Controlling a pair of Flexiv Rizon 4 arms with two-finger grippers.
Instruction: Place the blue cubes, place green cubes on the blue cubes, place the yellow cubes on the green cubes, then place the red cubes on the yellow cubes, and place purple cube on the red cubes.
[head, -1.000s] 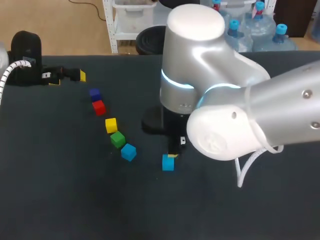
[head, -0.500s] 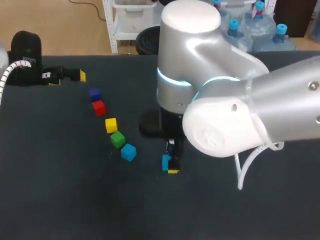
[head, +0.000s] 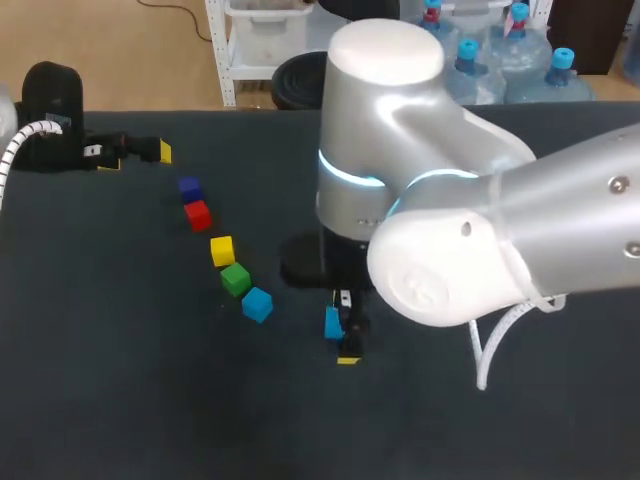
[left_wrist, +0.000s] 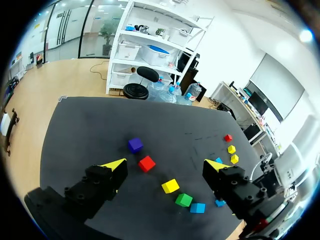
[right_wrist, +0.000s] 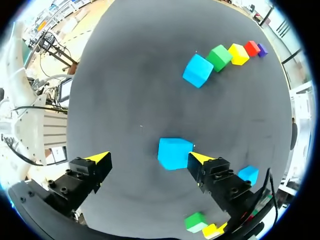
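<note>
The right gripper (right_wrist: 149, 157) stands open, a blue cube (head: 332, 322) between its fingers, just beside one. Left of it runs a row: second blue cube (head: 257, 304), green cube (head: 236, 279), yellow cube (head: 222, 250), red cube (head: 198, 214), purple cube (head: 190, 187) (farthest). The right arm (head: 480, 230) hides the right of the table (head: 120, 380). The left gripper (left_wrist: 166, 164), open and empty, sits far left. A second ago the right gripper's yellow tip was beyond the cube; now it is on its near side.

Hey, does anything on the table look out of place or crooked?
Nothing spilled or damaged. One oddity: the blue cube sits off-centre in the open right hand, against one finger rather than mid-gap. The row of five cubes looks tidy.
</note>
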